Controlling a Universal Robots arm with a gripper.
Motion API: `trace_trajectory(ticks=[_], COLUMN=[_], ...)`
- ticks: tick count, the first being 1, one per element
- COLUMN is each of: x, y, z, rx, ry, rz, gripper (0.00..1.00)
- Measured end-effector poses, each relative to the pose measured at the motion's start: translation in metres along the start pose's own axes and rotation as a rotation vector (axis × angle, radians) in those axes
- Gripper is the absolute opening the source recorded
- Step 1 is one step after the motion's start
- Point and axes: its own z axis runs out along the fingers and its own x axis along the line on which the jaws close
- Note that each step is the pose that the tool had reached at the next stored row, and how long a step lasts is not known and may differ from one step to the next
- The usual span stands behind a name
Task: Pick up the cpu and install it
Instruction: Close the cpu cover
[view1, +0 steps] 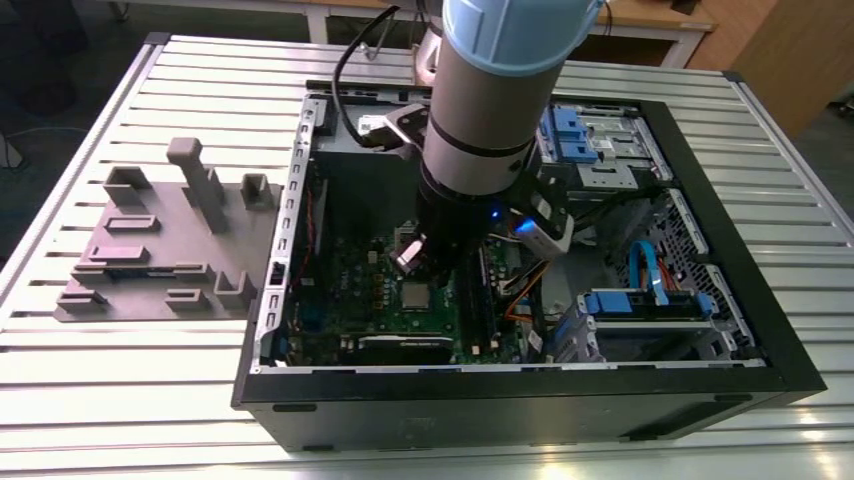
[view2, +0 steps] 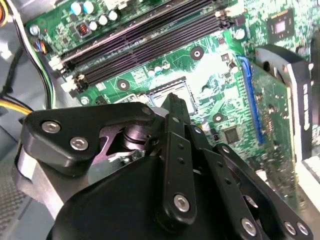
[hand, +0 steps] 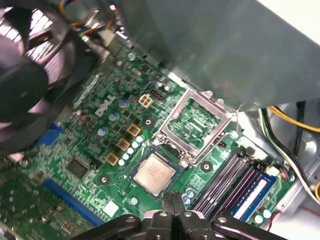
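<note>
The cpu (hand: 154, 175) is a small square chip with a pale silvery top, lying flat in its socket on the green motherboard (hand: 107, 150). The metal socket frame (hand: 196, 122) stands swung open beside it. In the exterior view the cpu (view1: 418, 294) lies just below my gripper (view1: 411, 262), inside the open computer case (view1: 534, 400). My gripper (hand: 174, 195) hangs above the board close to the chip, its two black fingers pressed together with nothing between them. In the second wrist view the gripper (view2: 174, 100) covers most of the socket.
A black fan (hand: 30, 65) and a grey metal box (hand: 235, 45) flank the socket. Memory slots (hand: 232, 182) run beside it, and a graphics card (view2: 280, 100) stands on the board. A grey fixture block (view1: 160, 250) lies on the slatted table at the exterior view's left.
</note>
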Motion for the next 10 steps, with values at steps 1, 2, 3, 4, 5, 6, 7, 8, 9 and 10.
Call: trace_trajectory(ticks=[1, 2, 3, 4, 5, 6, 7, 8, 9, 10], x=[0.0, 0.0, 0.0, 0.0, 0.0, 0.0, 0.0, 0.0, 0.0, -0.0001], y=[0.0, 0.0, 0.0, 0.0, 0.0, 0.0, 0.0, 0.0, 0.0, -0.0001], z=[0.0001, 0.0002, 0.0002, 0.0002, 0.0003, 0.0003, 0.0004, 0.0003, 0.0003, 0.0004], rx=[0.0005, 0.0009, 0.0014, 0.0019, 0.0024, 0.0029, 0.0033, 0.0039, 0.0037, -0.0001], ry=[0.0005, 0.001, 0.0016, 0.0022, 0.0027, 0.0033, 0.0038, 0.0044, 0.0043, 0.0008], rz=[-0.02, -0.038, -0.056, -0.073, -0.092, -0.109, -0.127, -0.146, -0.159, -0.168], gripper=[0.1, 0.1, 0.1, 0.1, 0.1, 0.1, 0.1, 0.1, 0.1, 0.1])
